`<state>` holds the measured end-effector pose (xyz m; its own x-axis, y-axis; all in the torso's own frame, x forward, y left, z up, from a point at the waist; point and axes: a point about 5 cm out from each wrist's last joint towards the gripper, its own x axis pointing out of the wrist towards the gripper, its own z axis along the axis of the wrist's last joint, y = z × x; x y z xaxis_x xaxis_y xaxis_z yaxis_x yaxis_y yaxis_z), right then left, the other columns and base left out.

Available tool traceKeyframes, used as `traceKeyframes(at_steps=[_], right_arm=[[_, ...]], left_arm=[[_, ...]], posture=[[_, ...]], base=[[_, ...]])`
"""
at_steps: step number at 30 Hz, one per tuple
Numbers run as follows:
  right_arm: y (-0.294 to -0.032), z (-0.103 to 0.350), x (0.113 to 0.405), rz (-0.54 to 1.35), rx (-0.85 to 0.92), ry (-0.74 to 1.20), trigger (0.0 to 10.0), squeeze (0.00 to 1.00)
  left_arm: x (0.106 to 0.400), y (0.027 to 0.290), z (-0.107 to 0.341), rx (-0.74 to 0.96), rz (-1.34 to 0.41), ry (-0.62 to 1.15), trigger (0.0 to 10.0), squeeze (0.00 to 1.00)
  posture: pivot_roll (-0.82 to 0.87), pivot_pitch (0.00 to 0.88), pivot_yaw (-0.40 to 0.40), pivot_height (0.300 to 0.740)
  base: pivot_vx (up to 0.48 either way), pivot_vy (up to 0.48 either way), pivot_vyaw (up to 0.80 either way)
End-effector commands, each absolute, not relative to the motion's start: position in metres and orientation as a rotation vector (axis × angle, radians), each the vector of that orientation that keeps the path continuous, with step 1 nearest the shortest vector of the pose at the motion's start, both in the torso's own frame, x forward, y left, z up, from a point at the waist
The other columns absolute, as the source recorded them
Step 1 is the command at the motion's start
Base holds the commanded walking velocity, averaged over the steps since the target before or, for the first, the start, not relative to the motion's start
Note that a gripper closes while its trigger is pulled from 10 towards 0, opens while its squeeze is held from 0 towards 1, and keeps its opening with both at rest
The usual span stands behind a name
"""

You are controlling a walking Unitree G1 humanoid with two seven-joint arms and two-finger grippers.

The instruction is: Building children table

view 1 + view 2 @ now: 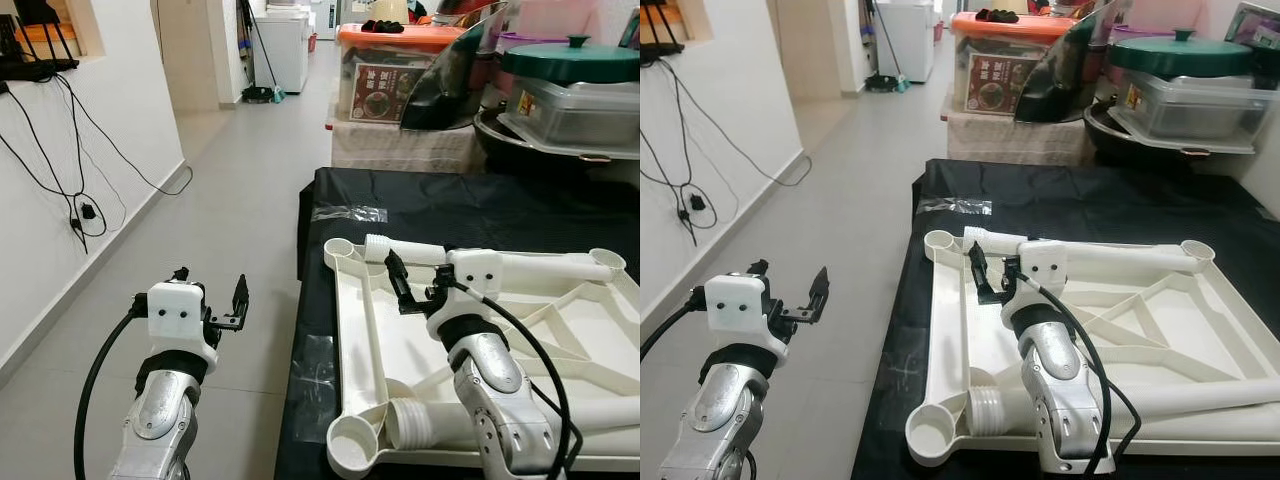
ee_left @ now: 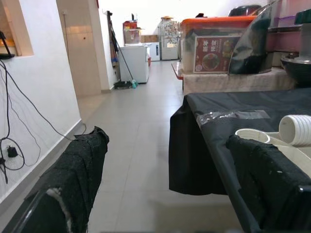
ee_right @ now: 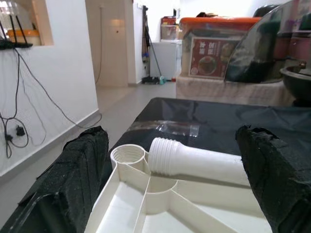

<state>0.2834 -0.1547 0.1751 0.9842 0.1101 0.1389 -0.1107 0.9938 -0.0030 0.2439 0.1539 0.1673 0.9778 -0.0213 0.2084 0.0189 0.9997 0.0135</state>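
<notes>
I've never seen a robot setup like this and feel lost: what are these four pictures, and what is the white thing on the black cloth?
The two upper pictures come from cameras in a humanoid robot's head, looking down at its silver arms. The two lower ones come from cameras on its wrists, looking along its black fingers. An upside-down white plastic tabletop lies on a black-covered table, with loose screw-in legs lying on it. The right gripper hovers open above the tabletop, near one threaded leg. The left gripper is open over the floor, beside the table. Nothing is held.
</notes>
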Motion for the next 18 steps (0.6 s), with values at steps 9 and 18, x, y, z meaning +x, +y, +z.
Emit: traceKeyframes(at_steps=[9,18], right_arm=[[-0.136,0.177,0.292,0.215,0.049,-0.07,10.0,0.0],[-0.088,0.189,0.305,0.481,0.003,-0.04,10.0,0.0]], left_arm=[[0.238,0.19,0.148,0.093,0.21,-0.091,10.0,0.0],[0.238,0.205,0.146,0.113,0.319,-0.068,10.0,0.0]], posture=[[0.06,0.0,-0.067,0.74],[0.09,0.0,-0.085,0.74]], base=[[0.0,0.0,0.0],[0.0,0.0,0.0]])
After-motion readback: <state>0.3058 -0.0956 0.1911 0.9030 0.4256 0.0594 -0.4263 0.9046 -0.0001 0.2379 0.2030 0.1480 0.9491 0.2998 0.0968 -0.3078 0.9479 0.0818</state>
